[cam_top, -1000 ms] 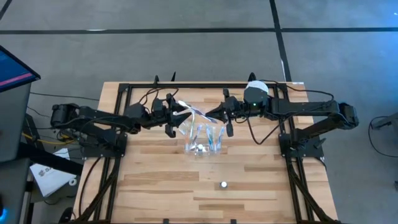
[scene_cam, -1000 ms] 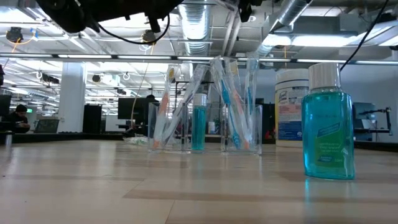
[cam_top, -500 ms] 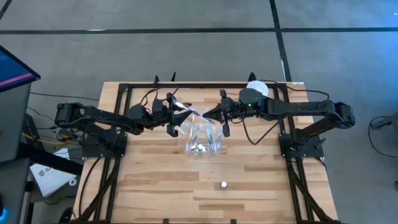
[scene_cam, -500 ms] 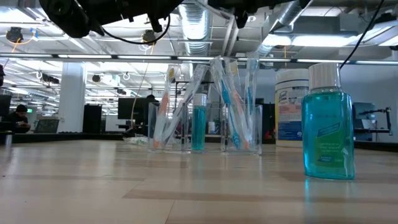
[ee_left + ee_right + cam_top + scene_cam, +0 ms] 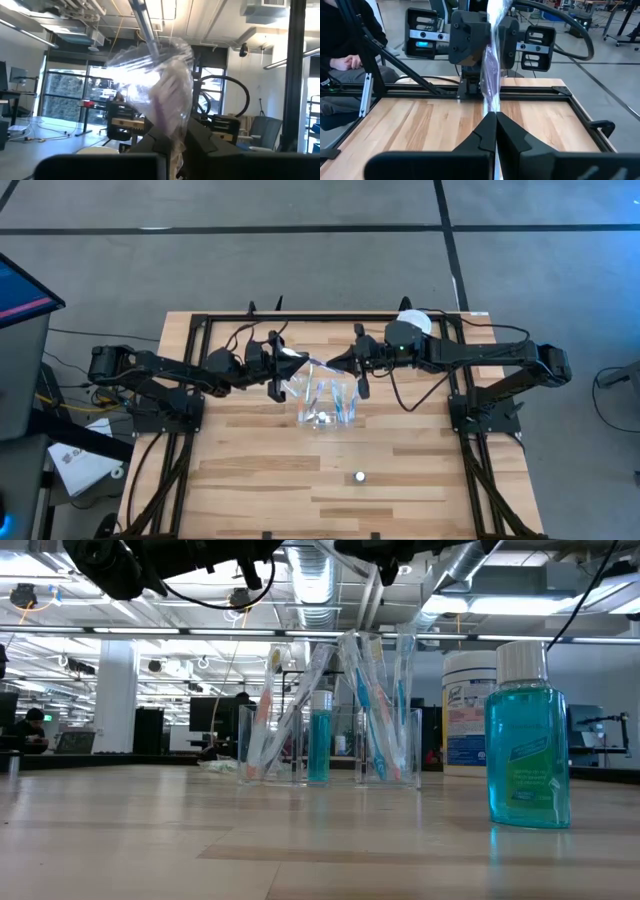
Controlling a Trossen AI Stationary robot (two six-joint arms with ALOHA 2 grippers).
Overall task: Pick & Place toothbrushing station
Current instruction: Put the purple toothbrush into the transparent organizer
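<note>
I judge the task to be in mid-course: the clear organiser already stands loaded near the middle of the bench, and one wrapped toothbrush is not yet placed.

Both arms hold that toothbrush above the organiser. The left gripper grips one end of its clear wrapper; in the left wrist view the jaws are clenched on the crumpled film, with the brush handle rising out of it. The right gripper meets it from the opposite side; in the right wrist view its jaws are pressed together on the thin strip of wrapper. I judge this to be an unwrapping or hand-over step; the pictures do not settle which.

Containers:
- Organiser, left compartment as the low view shows it: several wrapped toothbrushes leaning, and a small tube of blue liquid upright beside them.
- Organiser, right compartment: more blue-and-white toothbrushes leaning.
- Mouthwash bottle: white cap, filled with blue-green liquid, standing apart from the organiser and nearer the low camera.
- White tub with a blue label: beyond the organiser, contents not visible.

Remaining, by my estimate: deliver the held toothbrush into the organiser and release it.
</note>
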